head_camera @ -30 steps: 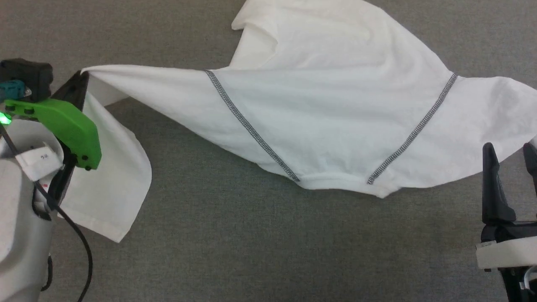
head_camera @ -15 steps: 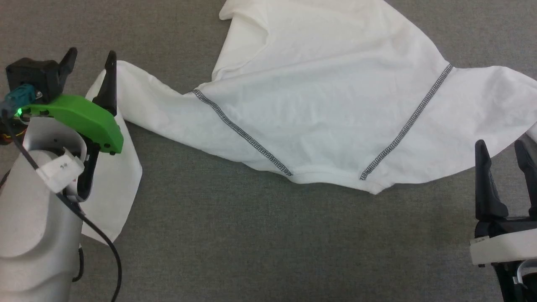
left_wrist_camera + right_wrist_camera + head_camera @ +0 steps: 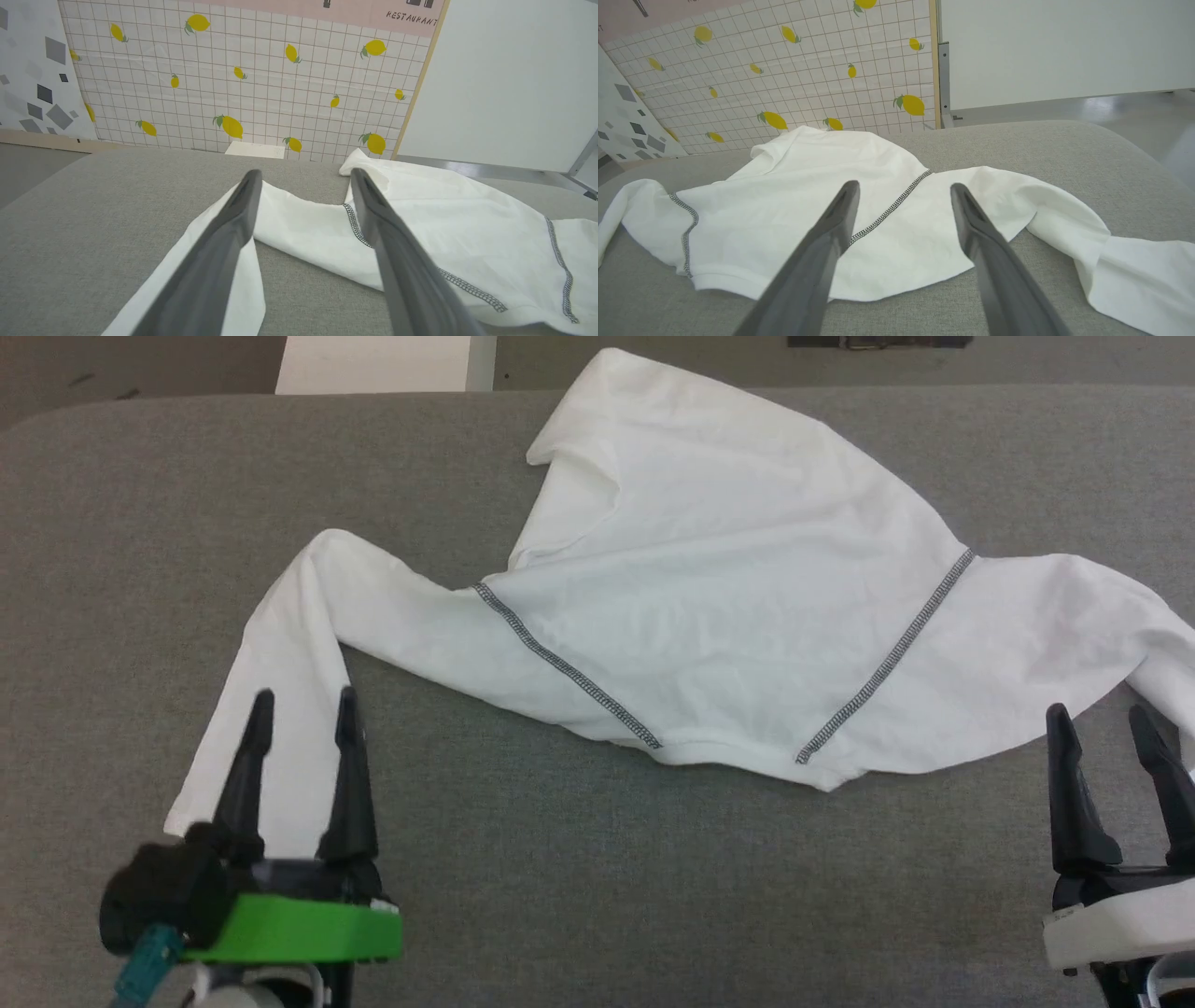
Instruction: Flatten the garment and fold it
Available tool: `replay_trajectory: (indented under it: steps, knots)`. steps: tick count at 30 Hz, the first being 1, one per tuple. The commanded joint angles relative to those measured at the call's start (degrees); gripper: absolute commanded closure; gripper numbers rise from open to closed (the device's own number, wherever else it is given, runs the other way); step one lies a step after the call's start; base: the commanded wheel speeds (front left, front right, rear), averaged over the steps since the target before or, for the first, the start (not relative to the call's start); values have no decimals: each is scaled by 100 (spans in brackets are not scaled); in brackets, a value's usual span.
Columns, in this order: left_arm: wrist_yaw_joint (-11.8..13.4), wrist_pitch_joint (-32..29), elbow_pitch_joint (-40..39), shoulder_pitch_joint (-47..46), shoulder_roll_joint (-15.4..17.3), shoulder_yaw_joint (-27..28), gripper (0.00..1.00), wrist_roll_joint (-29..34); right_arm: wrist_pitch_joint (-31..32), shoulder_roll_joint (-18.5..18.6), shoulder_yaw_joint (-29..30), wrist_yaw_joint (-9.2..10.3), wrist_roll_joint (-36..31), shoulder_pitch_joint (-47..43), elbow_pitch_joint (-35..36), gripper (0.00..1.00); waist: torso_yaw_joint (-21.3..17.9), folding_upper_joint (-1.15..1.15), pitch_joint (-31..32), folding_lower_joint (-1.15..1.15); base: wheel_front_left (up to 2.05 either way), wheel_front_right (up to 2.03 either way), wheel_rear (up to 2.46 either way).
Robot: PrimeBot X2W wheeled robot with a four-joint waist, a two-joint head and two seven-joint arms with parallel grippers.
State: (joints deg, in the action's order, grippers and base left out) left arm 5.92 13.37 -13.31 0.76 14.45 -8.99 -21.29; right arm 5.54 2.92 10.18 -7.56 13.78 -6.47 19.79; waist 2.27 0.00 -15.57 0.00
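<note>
**Shirt's half spread, both jaws empty: sleeves are the next headache**

Head view: the garment (image 3: 728, 616) lies across the middle and right of the grey counter (image 3: 560, 859), collar edge toward the bottom of the frame. The body bunches into a peak at the upper middle, not far from a white box (image 3: 373, 364). The left gripper (image 3: 306, 695) sits at the lower left, jaws wide and holding nothing, hovering over the left sleeve (image 3: 280, 644), which doglegs down toward it. The right gripper (image 3: 1097, 711) is at the lower right, also wide and empty, just beside the right sleeve (image 3: 1074, 607).

To do this well, the robot should probably pinch each sleeve near its cuff and drag outward and low, so the elbow bend comes out without lifting the body. That's a guess, though.

Left wrist view: the open fingers frame the sleeve's bend and one zigzag seam (image 3: 353, 224). The sleeve end runs off the bottom, under a finger, so the cuff can't be seen.

Right wrist view: the right sleeve trails to the lower right and is cut off at the frame edge. Whether the far hem is doubled under is hard to tell, and no logo patch can be made out.
</note>
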Motion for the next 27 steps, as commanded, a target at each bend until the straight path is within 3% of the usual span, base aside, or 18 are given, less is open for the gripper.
replay_trajectory:
  steps: [1, 7, 13, 20, 27]
  knots:
    - [26, 68, -80, 171, -113, -63, 0, -14, -11, -4, 41, 8, 54, -81, -31, 0, 39, 0, 19, 0, 0, 0, 0]
    - [-100, 136, -60, 315, -309, -296, 0, 97, 241, -4, 137, 8, -280, -44, 3, 0, 186, 0, -124, 0, 0, 0, 0]
    - [-217, 151, 68, 37, -309, -348, 0, 223, 1304, 39, -50, 8, -1215, 227, -97, 0, 273, 0, -365, 0, 0, 0, 0]
    - [-363, 160, 266, -174, -447, -452, 0, 255, 2320, 685, -385, 8, -1318, 414, -378, 0, 432, 0, -688, 0, 0, 0, 0]
    - [-482, 162, 351, -271, -573, -397, 0, 310, 2541, 1128, -522, 8, -1233, 565, -417, 0, 587, 0, -889, 0, 0, 0, 0]
